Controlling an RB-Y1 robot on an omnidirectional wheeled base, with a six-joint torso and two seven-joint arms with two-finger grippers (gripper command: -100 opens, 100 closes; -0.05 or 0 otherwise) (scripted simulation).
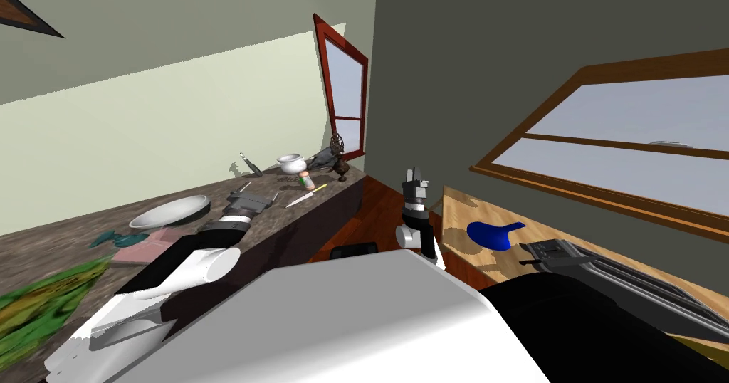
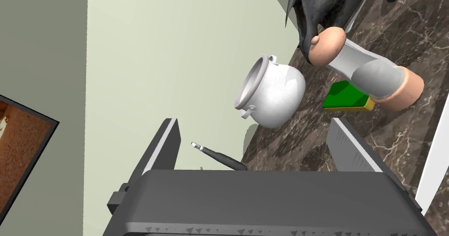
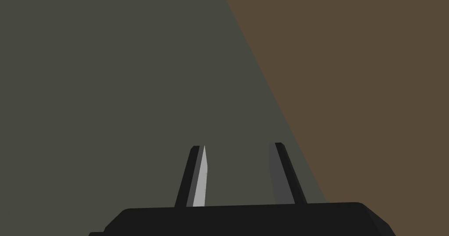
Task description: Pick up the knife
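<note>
The knife (image 1: 306, 197), a pale blade with a yellow handle, lies flat on the dark marble counter (image 1: 85, 226). My left gripper (image 1: 260, 191) hovers low over the counter just left of the knife, open, with nothing between its fingers (image 2: 164, 145). In the left wrist view, that gripper (image 2: 258, 145) points toward a white pot (image 2: 272, 91) and a tan-capped shaker (image 2: 368, 73). A white strip (image 2: 432, 159) beside the outer finger may be the blade. My right gripper (image 1: 415, 176) is raised between counter and table, open (image 3: 241, 172) and empty.
On the counter are a white pot (image 1: 290, 162), a shaker (image 1: 306, 181), a grey bowl (image 1: 171, 211), a dark utensil (image 2: 219, 159), a green block (image 2: 348, 98) and a dark grey object (image 2: 324, 1). A wooden table (image 1: 463, 208) on the right holds a blue scoop (image 1: 491, 233) and a toaster (image 1: 584, 261).
</note>
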